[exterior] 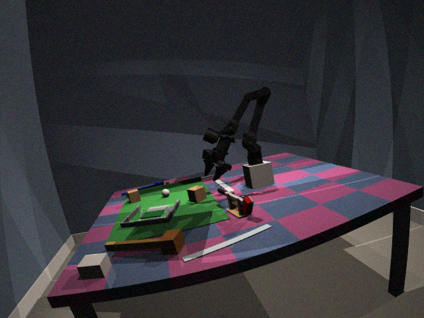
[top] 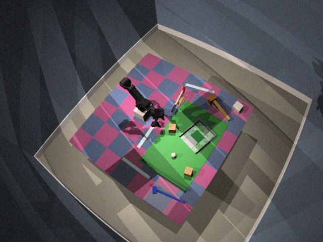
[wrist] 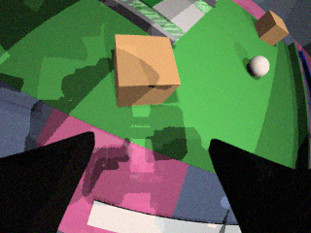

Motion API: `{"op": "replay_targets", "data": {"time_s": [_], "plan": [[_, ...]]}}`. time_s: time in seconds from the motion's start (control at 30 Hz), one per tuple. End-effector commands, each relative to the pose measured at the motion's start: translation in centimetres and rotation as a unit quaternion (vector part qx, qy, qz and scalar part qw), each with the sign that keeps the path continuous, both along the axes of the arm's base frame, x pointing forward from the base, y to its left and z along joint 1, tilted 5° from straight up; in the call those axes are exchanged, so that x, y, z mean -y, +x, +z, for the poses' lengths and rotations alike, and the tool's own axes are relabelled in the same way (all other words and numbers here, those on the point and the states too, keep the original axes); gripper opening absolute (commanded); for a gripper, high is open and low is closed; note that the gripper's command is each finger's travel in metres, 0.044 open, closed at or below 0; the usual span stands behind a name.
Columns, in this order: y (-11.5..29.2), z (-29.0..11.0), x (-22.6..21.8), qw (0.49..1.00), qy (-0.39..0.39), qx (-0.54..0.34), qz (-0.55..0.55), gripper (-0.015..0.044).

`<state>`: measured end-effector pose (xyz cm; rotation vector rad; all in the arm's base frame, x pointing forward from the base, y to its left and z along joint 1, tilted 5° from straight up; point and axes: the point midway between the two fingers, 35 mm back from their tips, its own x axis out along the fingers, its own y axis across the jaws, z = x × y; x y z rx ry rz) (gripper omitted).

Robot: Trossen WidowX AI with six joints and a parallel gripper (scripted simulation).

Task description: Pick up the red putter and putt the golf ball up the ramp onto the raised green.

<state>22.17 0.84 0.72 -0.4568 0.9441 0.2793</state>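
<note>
Overhead, side and close wrist views share the green mat (top: 166, 159).

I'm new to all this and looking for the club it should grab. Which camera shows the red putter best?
The top view: the whole red putter shows, red head to dark grip, beside the green mat. The exterior view shows it foreshortened on its stand. The wrist view misses it.

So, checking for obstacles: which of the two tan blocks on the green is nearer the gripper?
The tan block at the green mat's edge just beside the open gripper; the other block sits beyond the golf ball.
</note>
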Motion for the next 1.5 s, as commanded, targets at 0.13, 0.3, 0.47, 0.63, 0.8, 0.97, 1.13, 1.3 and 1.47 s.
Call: {"op": "replay_targets", "data": {"time_s": [0.13,0.3,0.47,0.63,0.8,0.97,1.13,1.3,1.47], "plan": [[0.7,0.4,-4.3,0.984,-0.032,-0.060,0.165,0.0440],[0.3,0.7,-11.1,0.904,-0.072,-0.132,0.400,0.0440],[-1.8,0.6,-17.5,0.773,-0.098,-0.184,0.599,0.0440],[-2.2,0.5,-18.4,0.752,-0.101,-0.190,0.623,0.0440],[-2.0,0.5,-18.5,0.752,-0.101,-0.190,0.623,0.0440],[-2.0,-0.2,-18.5,0.752,-0.101,-0.190,0.623,0.0440],[-2.0,-1.8,-18.3,0.752,-0.101,-0.190,0.623,0.0440],[-2.0,-2.5,-18.3,0.752,-0.101,-0.190,0.623,0.0440],[-2.1,-4.2,-18.1,0.752,-0.101,-0.191,0.623,0.0440]]}}
